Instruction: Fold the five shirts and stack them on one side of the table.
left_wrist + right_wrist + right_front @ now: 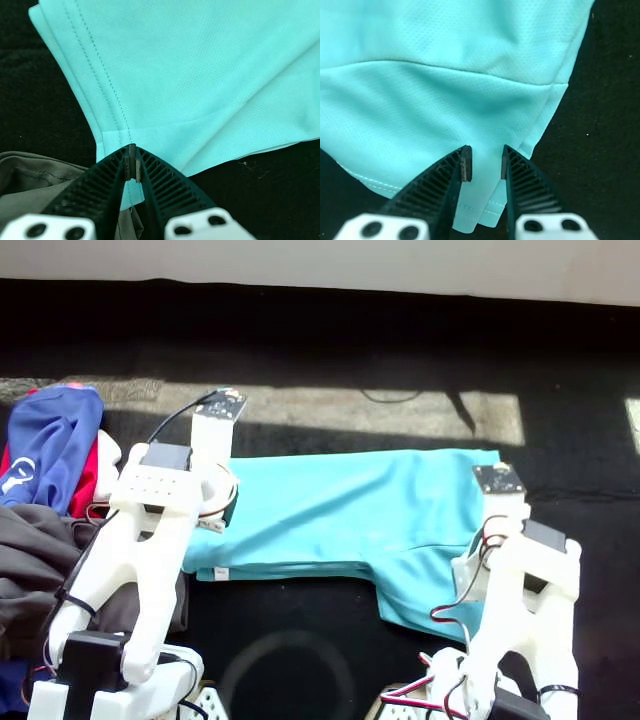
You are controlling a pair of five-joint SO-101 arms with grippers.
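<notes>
Overhead, high view: turquoise shirt (350, 515) flat on black tabletop (560, 480), folded into long band, one sleeve jutting from near edge. Left arm (150, 540) at turquoise shirt's left end; right arm (515, 570) at its near right corner. Heap of blue shirt (50, 445), red shirt (88, 475) and grey shirt (35, 560) just beside its left end.

Left wrist view: left end effector (131, 167) clenched on turquoise shirt's stitched edge, grey shirt close by.

Right wrist view: right end effector (484, 162) released, jaws slightly apart over turquoise shirt's hem corner.
</notes>
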